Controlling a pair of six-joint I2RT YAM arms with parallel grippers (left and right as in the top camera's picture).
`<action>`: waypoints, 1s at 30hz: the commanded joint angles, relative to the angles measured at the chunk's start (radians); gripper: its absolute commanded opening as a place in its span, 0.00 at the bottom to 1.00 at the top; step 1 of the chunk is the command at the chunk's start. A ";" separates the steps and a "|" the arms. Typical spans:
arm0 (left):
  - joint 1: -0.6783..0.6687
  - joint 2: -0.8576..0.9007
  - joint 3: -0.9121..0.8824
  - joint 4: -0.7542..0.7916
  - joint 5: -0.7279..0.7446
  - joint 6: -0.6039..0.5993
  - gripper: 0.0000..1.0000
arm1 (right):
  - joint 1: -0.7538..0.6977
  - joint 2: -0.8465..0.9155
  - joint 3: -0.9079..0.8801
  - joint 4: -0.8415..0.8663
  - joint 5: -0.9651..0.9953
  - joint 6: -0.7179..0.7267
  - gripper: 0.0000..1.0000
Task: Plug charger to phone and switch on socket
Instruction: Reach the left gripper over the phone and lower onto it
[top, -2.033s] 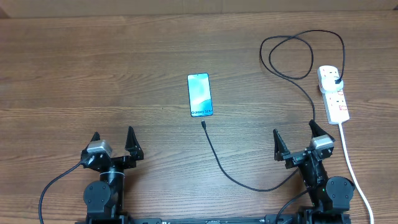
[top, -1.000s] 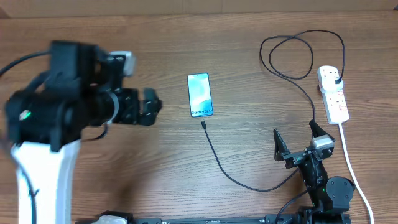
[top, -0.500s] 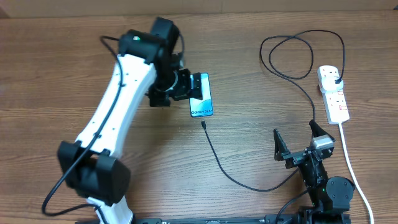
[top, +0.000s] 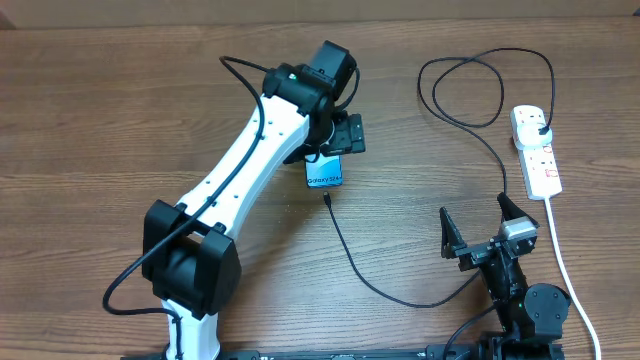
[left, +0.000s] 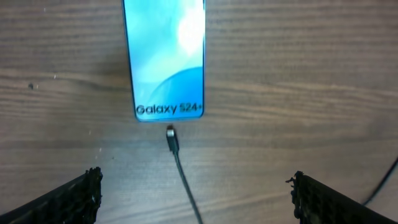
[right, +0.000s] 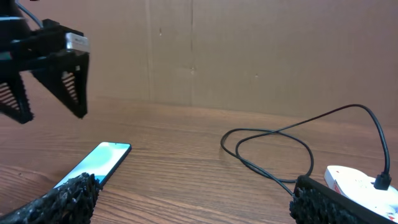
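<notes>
The phone lies flat mid-table, its "Galaxy S24" end toward me; my left arm covers its far half. In the left wrist view the phone is at top centre, and the charger's small plug tip lies just below it, apart from it. The black charger cable curves right and loops to its plug in the white socket at the right. My left gripper hovers over the phone, open and empty, and shows in its own view. My right gripper is open and empty near the front.
The socket's thick white cord runs down past my right arm to the front edge. The charger cable loop and the socket show in the right wrist view, with the phone and the left gripper at left.
My left arm has swung from the front left up and right, and now sits over the phone. The right arm, phone, cable and socket have not moved.
</notes>
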 joint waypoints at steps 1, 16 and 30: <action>-0.032 0.055 0.014 0.033 -0.093 -0.046 1.00 | 0.005 -0.007 -0.010 0.005 0.004 -0.005 1.00; -0.020 0.315 0.014 0.200 -0.199 0.074 1.00 | 0.005 -0.007 -0.010 0.005 0.004 -0.005 1.00; 0.007 0.328 0.004 0.248 -0.196 0.043 0.99 | 0.005 -0.007 -0.010 0.005 0.004 -0.005 1.00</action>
